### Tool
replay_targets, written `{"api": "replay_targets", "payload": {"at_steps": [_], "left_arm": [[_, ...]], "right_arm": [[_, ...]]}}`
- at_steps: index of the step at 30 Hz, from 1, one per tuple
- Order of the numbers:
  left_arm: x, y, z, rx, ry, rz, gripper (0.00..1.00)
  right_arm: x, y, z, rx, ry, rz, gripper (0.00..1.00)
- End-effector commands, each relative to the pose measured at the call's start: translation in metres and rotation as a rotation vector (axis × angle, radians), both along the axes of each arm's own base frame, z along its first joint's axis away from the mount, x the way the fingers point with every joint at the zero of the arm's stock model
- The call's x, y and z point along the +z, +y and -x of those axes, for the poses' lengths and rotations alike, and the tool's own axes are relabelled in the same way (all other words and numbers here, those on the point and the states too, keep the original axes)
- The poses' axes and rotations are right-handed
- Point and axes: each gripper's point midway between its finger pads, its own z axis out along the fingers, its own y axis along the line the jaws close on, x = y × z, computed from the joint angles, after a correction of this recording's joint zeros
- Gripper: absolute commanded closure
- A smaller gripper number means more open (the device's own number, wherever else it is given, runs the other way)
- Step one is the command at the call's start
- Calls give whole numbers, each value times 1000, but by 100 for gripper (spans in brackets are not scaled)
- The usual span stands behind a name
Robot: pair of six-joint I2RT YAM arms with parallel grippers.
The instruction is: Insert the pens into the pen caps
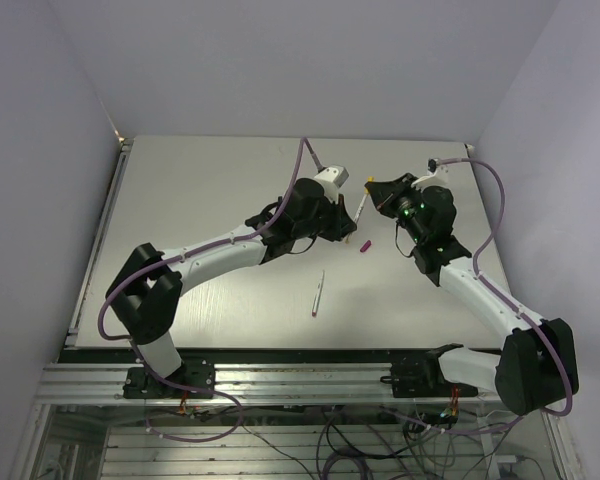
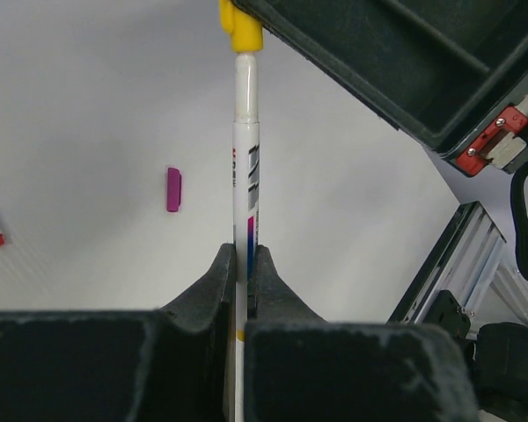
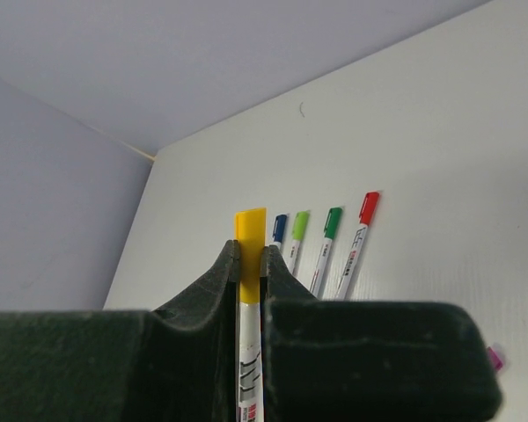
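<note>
Six pens point(image 3: 324, 251), one loose purple cap point(image 2: 173, 189)

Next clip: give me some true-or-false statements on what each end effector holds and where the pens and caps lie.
1. The left end effector is shut on a pen. True.
2. The right end effector pinches a green cap. False: it pinches a yellow cap.
3. The purple cap sits on a pen. False: it lies loose on the table.
4. Four capped pens lie side by side on the table. True: their caps are blue, light green, green and red.
5. A lone pen lies on the table nearer the arm bases. True.
</note>
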Motion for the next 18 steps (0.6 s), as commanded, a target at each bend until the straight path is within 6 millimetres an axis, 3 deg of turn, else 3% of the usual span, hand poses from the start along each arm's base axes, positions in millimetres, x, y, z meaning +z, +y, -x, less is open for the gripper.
{"api": "replay_targets", "payload": {"at_steps": [1,13,18], "left_arm": [[21,-8,-6,7,-42,64,93],[34,-5,-13,62,-59,123,93],[40,-4,-19,93,-57,176,93]], "right_arm": [[10,1,4,15,-30,-25,100],[-5,10,12,70,15,-29,100],[-11,26,22,180,37,-20,100]]}}
